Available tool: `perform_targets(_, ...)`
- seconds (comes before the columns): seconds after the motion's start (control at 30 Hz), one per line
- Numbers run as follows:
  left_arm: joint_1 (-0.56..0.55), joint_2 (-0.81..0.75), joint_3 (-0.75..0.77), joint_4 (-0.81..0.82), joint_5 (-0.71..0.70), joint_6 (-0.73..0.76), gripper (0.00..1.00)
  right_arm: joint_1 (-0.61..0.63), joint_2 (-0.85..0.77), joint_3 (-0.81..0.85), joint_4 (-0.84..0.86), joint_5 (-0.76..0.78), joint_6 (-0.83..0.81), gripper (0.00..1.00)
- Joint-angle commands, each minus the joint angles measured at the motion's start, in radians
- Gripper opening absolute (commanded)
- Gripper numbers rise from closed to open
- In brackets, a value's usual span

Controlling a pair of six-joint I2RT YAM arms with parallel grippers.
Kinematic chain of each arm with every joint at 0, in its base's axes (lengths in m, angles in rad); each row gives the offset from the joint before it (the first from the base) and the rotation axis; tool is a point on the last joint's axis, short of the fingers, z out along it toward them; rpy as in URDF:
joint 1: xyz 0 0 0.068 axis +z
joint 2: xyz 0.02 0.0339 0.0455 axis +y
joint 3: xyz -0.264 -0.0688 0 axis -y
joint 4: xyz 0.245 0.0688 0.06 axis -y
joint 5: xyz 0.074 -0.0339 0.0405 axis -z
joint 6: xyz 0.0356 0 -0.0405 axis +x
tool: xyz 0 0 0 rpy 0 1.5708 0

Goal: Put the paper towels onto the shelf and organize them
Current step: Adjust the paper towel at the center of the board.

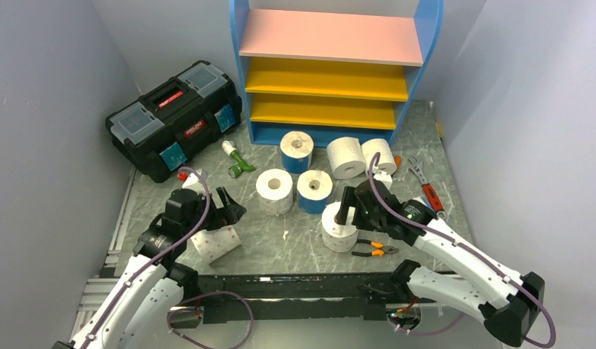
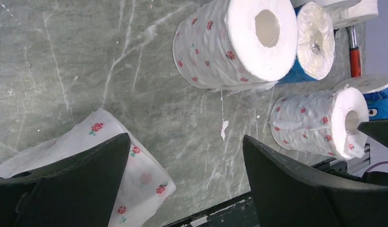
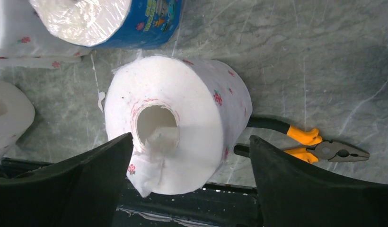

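Paper towels (image 1: 293, 190) on table (image 1: 295, 247), six o'clock of shelf (image 1: 328, 36) | left gripper (image 2: 186, 138), right gripper (image 3: 190, 138) both spread, right astride dotted roll (image 3: 201, 109) | we judge it soft, light (crushable): pinch curved sides gently.

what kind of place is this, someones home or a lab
Most likely a robot test bench, not a home: bare grey walls box in the table, two arms are bolted at its near edge, and a bright shelf, toolbox and rolls look staged.

Paper towels (image 1: 275, 190) — white, pink-dotted, blue-wrapped — sit clustered before the shelf (image 1: 328, 36) (three on their sides).
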Motion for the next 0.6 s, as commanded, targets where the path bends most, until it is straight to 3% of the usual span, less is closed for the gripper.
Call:
perform_targets(0.0, -0.002, -0.002, -0.007, 0.033, 0.025, -0.011, 0.96, -0.003, -0.080, 0.021, 0.018, 0.071, 0.108, 0.99)
perform_targets(0.2, -0.002, -0.009, -0.019, 0.056, 0.033, -0.019, 0.95, -0.015, -0.193, 0.042, 0.075, 0.065, 0.094, 0.99)
perform_targets(0.3, -0.003, -0.008, -0.024, 0.065, 0.035, -0.029, 0.96, -0.017, -0.262, -0.006, 0.100, 0.089, 0.106, 0.88)
perform_targets(0.4, -0.002, 0.001, -0.024, 0.084, 0.048, -0.036, 0.95, -0.058, -0.185, 0.007, -0.022, 0.092, 0.163, 0.75)
perform_targets(0.57, -0.002, 0.042, -0.015, 0.100, 0.067, -0.031, 0.95, -0.079, -0.081, 0.029, -0.039, -0.019, 0.124, 0.74)
